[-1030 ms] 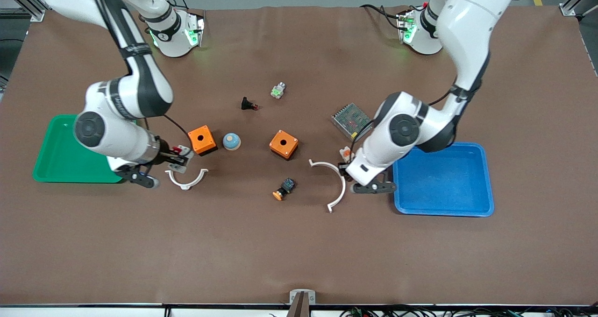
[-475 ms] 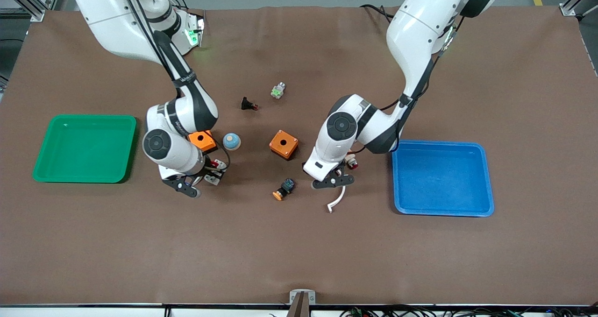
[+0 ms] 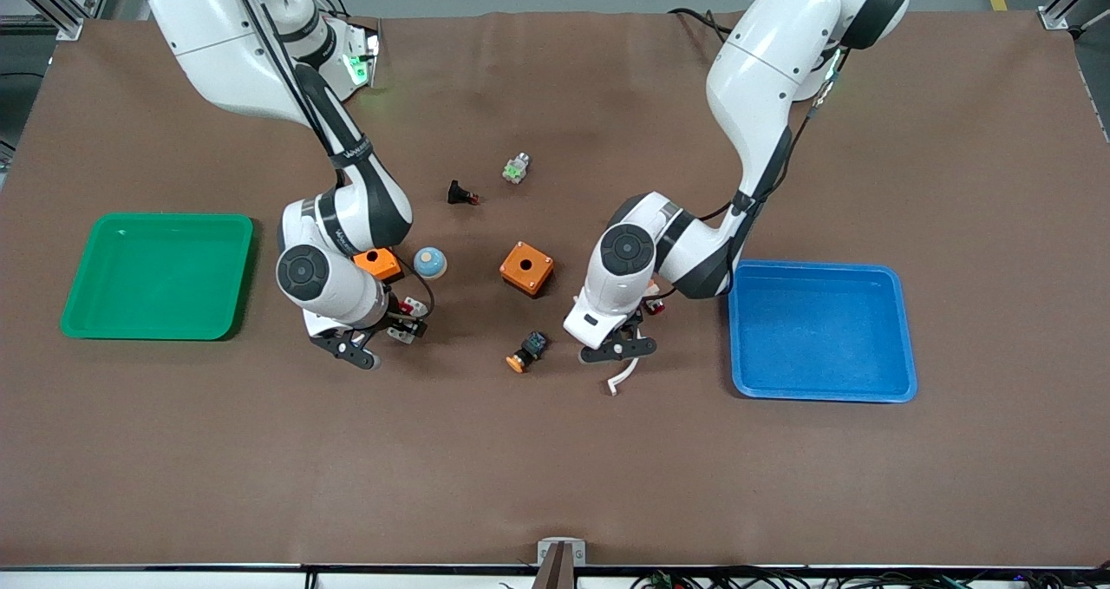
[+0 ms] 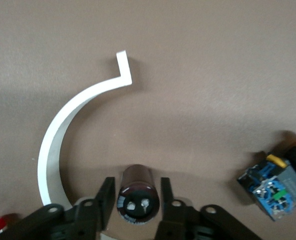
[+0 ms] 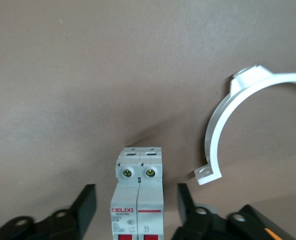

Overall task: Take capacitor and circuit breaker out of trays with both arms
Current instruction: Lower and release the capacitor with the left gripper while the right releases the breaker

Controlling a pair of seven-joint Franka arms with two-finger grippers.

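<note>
The breaker [image 5: 138, 200] is a white-grey block with red patches. It lies on the brown table between my right gripper's [image 5: 135, 205] open fingers, with a gap on each side. In the front view it shows beside the right gripper [image 3: 395, 327], nearer the camera than an orange box [image 3: 375, 261]. The capacitor [image 4: 138, 195], a stubby dark cylinder with two pale marks on its end, lies between my left gripper's [image 4: 136, 200] open fingers without touching them. The left hand hides it in the front view, where the left gripper [image 3: 626, 333] is low over the table.
A green tray [image 3: 156, 218] lies at the right arm's end and a blue tray [image 3: 815, 265] at the left arm's end. A second orange box [image 3: 526, 268], a blue dome [image 3: 429, 262] and a black switch with an orange button [image 3: 526, 350] lie mid-table. White curved clips [image 4: 63, 130] [image 5: 227, 125] lie beside each gripper.
Both hands have moved from beside their trays toward the middle of the table. The breaker has moved along with the right gripper. Little has shifted in the last half second.
</note>
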